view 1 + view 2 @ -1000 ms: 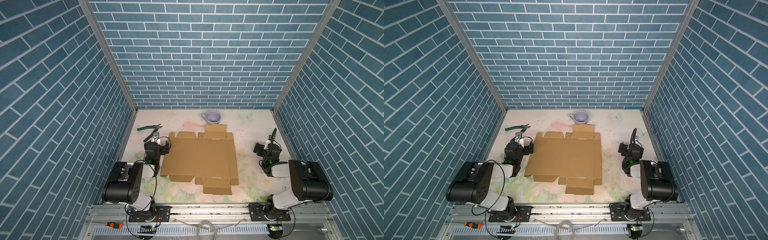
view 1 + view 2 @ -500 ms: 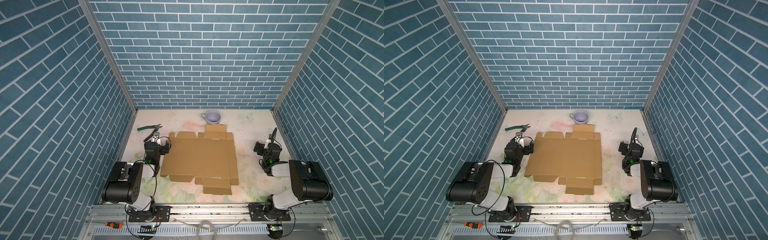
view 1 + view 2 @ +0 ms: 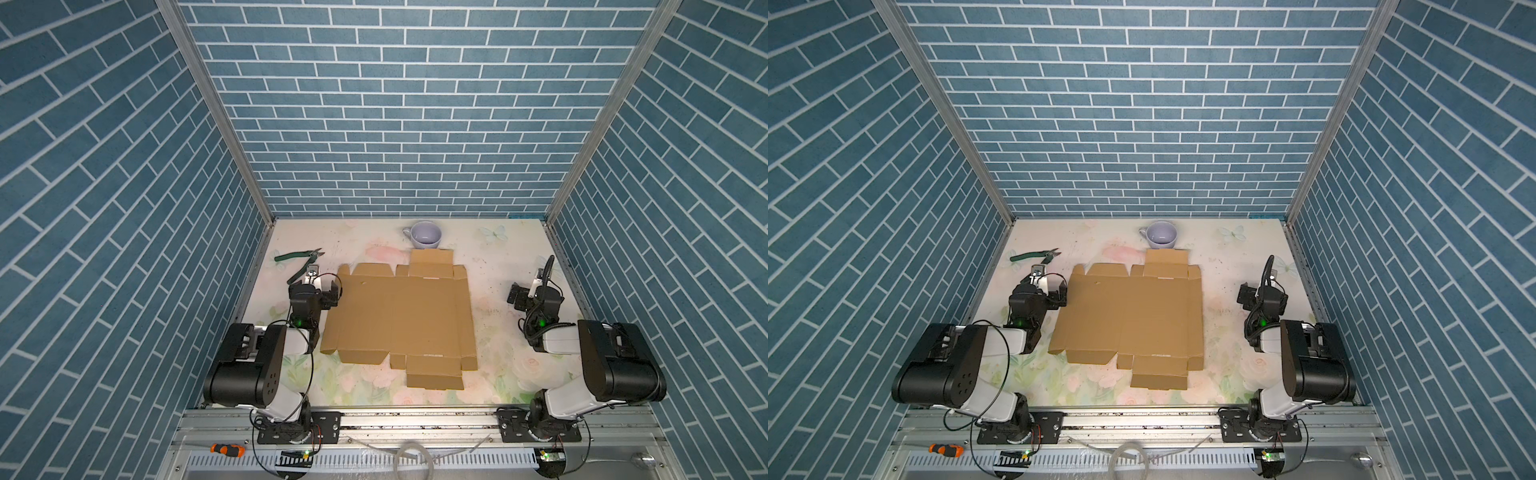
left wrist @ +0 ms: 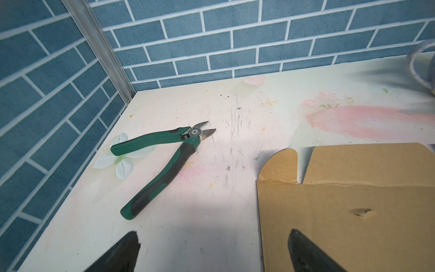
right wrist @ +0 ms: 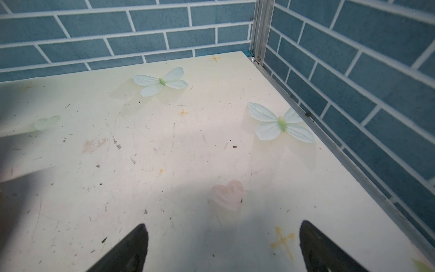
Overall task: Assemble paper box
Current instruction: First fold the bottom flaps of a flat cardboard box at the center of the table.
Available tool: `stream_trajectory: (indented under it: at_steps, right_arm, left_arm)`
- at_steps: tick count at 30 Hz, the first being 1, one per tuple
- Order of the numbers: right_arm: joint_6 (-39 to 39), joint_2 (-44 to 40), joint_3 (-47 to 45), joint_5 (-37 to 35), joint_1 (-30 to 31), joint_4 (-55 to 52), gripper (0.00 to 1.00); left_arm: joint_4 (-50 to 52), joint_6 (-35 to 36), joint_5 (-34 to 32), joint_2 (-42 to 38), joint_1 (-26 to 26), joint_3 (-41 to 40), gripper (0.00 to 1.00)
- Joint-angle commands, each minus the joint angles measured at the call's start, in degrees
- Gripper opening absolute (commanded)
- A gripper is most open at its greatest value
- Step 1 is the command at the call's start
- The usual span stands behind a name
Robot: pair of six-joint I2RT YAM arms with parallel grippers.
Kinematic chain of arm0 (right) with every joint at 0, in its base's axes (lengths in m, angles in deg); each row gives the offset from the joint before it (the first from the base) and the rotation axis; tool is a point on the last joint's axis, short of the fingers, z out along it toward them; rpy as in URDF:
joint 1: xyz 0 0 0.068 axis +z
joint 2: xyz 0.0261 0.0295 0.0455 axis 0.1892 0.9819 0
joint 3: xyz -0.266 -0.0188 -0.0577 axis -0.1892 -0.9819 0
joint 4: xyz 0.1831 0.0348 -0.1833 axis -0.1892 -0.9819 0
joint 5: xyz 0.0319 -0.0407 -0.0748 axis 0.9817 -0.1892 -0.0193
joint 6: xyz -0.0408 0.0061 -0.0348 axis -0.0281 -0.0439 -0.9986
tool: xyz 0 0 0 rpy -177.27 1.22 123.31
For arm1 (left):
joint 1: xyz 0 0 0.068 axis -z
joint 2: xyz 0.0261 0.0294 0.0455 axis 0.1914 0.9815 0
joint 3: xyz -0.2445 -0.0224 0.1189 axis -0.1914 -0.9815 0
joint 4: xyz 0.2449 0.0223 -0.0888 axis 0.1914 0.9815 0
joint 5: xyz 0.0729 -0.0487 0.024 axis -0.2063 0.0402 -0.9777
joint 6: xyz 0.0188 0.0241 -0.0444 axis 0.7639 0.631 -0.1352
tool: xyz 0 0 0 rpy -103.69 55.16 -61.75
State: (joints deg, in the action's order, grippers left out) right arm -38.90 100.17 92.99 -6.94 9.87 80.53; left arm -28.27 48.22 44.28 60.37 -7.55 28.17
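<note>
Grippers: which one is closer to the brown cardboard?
The left gripper. One of its fingers is right at the paper box's edge, while the right gripper is well apart from it.

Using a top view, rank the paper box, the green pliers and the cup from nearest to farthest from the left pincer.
1. Paper box: nearest; its left edge sits right at the open left pincer.
2. Green pliers: a little beyond the pincer, on the far-left side.
3. Cup: farthest, on the far side past the box.
</note>
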Motion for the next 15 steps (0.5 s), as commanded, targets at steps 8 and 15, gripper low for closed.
stream_trajectory:
  at_steps: [8,15]
  right_arm:
    - [-1.17,-2.23,0.57,-3.76,-0.1,0.92,0.99]
    - [7.5,-21.21,7.86,-8.38,1.35,-28.89,0.99]
  left_arm:
    - [0.46,-0.6,3.93,0.6,-2.3,1.38,1.0]
    - [15.32,-4.87,-5.27,-20.07,-0.41,-0.29,1.0]
